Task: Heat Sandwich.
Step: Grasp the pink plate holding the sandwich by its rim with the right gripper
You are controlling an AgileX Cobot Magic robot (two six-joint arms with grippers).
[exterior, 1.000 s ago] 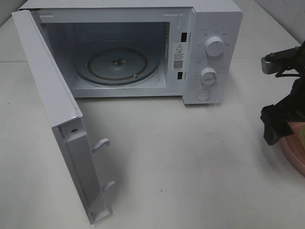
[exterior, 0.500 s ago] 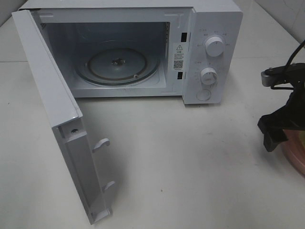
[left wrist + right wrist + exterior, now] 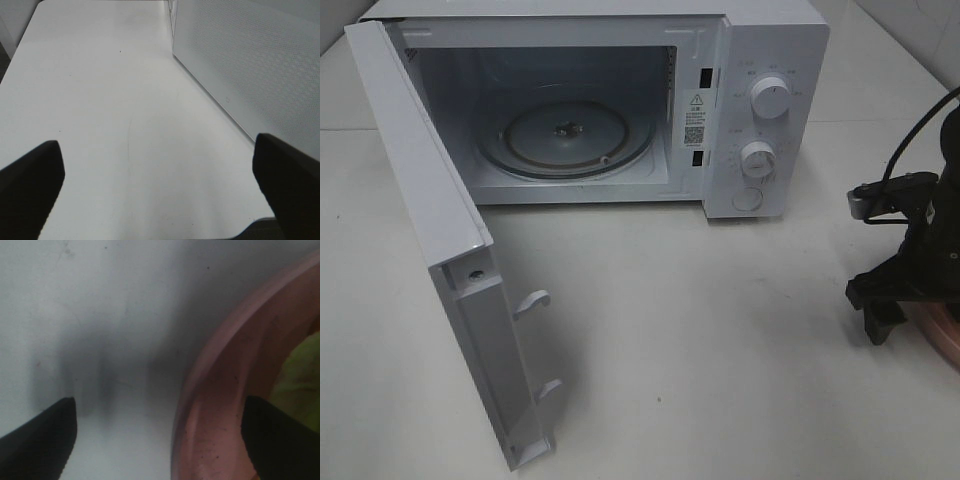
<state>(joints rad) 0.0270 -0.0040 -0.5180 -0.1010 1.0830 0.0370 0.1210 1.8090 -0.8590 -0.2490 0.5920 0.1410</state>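
Note:
A round pink plate (image 3: pixel 937 337) lies at the right edge of the table, mostly cut off in the high view. In the right wrist view its rim (image 3: pixel 210 390) curves between my fingers, and a blurred yellow-green patch of the sandwich (image 3: pixel 305 372) shows on it at the frame's edge. My right gripper (image 3: pixel 882 305) (image 3: pixel 160 440) is open and straddles that rim, with one finger over the table and the other over the plate's inside. Over bare table beside the microwave's side wall (image 3: pixel 250 65), my left gripper (image 3: pixel 160 185) stands open with nothing in it. It is out of the high view.
A white microwave (image 3: pixel 760 60) stands at the back with its door (image 3: pixel 430 230) swung wide open toward the front left. Its glass turntable (image 3: pixel 565 135) has nothing on it. Two knobs (image 3: pixel 769 97) are on its right panel. White tabletop (image 3: pixel 700 340) lies in front.
My right gripper has come down and slightly left onto the plate's near rim. The microwave, its door and the left gripper have not moved.

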